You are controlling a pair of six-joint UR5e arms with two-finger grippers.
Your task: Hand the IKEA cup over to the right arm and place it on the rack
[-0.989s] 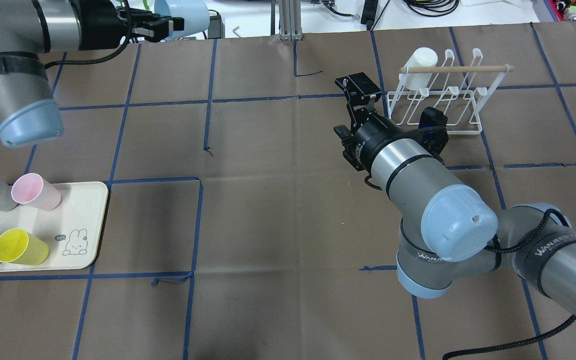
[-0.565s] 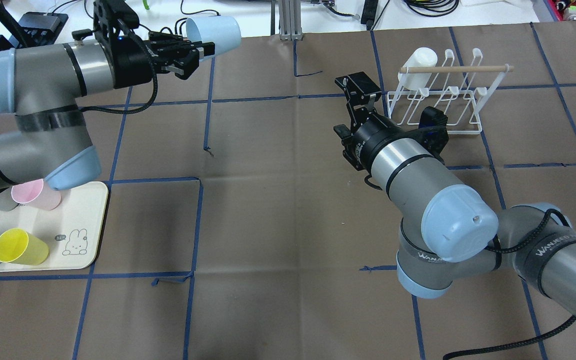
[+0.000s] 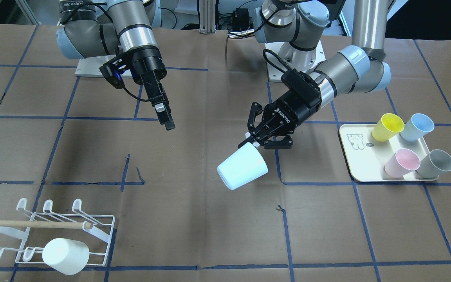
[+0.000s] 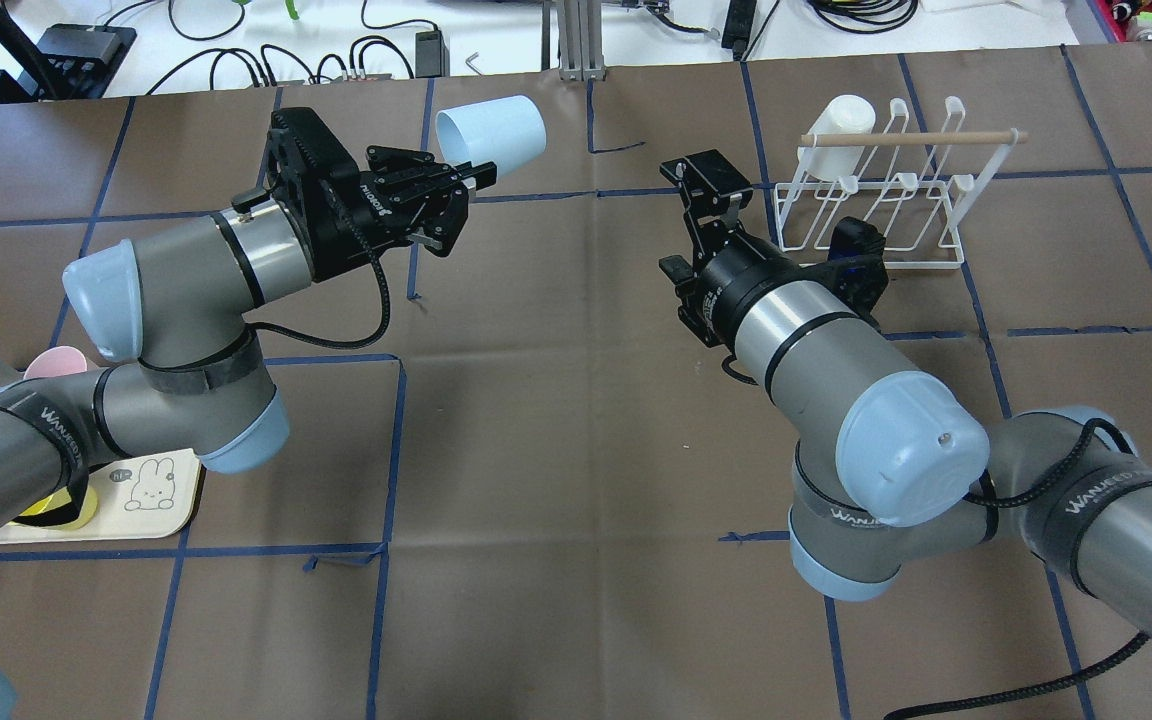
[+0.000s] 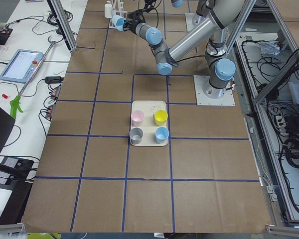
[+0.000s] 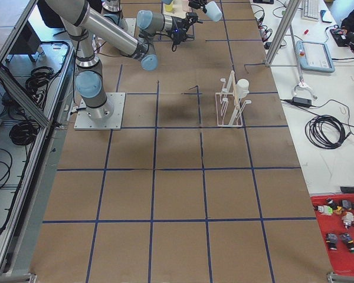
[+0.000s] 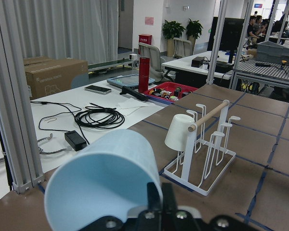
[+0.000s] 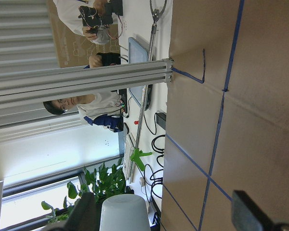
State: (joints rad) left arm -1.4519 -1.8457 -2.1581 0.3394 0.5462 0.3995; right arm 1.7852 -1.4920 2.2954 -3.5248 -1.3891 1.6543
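Left claw [image 3: 253, 138] pinches cup [image 3: 243, 169] rim — right claw [image 3: 166, 117] spread, well apart.

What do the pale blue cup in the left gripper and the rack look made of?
Pale blue cup: likely plastic; thin wall, matte, uniform colour, soft highlights. Rack: looks like white-coated metal wire; thin bent rods, smooth even white. Its dowel: light wood, pale tan, unpainted look.

Wide open brown table between the pale blue cup [image 4: 491, 128], clamped in the left gripper [image 4: 471, 175], and the spread-fingered right gripper [image 4: 714, 180]: nothing stands in that lane. The rack [image 4: 896, 185] sits just beside the right gripper. Its wooden dowel [image 4: 936, 138] bars the top and a white cup [image 4: 841, 118] takes one far corner prong.
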